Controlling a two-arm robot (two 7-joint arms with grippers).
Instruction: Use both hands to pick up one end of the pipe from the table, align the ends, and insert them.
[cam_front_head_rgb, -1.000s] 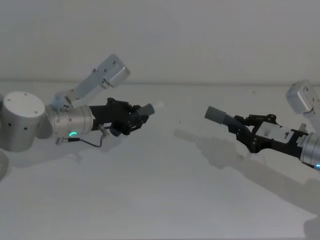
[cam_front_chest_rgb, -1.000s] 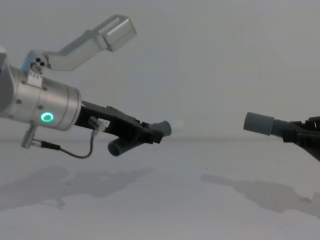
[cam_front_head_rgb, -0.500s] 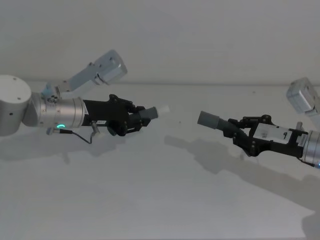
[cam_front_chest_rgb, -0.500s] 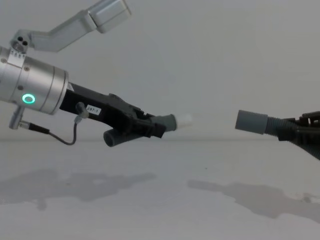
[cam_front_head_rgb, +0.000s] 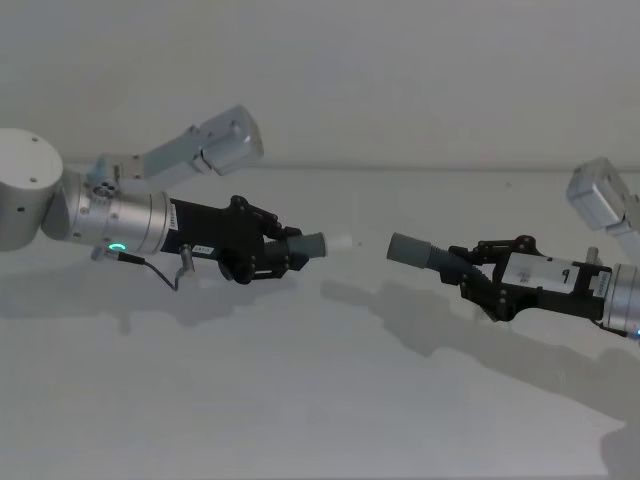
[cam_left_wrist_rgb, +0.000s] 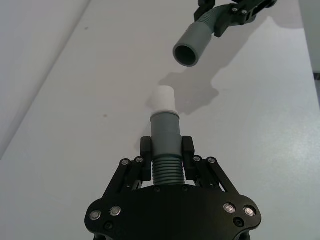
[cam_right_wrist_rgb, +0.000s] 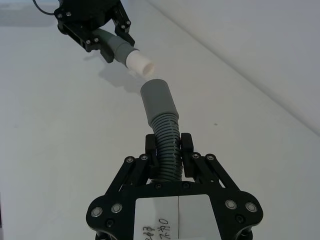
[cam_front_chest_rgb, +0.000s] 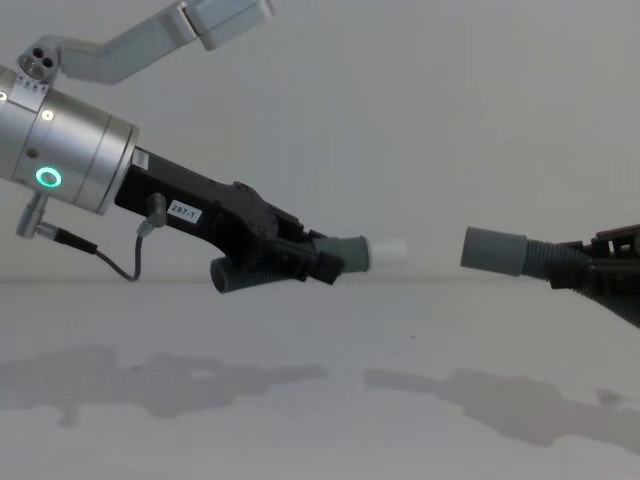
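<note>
Alignment is in hand: the left claw (cam_front_head_rgb: 283, 252) clamps the white-tipped hose (cam_front_head_rgb: 310, 244) and the right claw (cam_front_head_rgb: 472, 270) clamps the other hose (cam_front_head_rgb: 443, 262). The ends (cam_front_chest_rgb: 494, 250) face each other, apart, above the counter (cam_front_head_rgb: 300, 400). Next, level them and push together.

A second on, the left hand (cam_front_head_rgb: 283, 252) has swung in toward the middle above the surface (cam_front_head_rgb: 300, 400). It has levelled the left hose piece (cam_left_wrist_rgb: 165, 170), so that its white tip (cam_front_chest_rgb: 388, 250) now points at the open cuff (cam_front_chest_rgb: 493, 250) opposite. The right hand (cam_front_head_rgb: 468, 275) has advanced from the other side, and the right hose piece (cam_right_wrist_rgb: 167, 145) lies flatter than before. The gap between the two ends has narrowed, though they remain apart.
</note>
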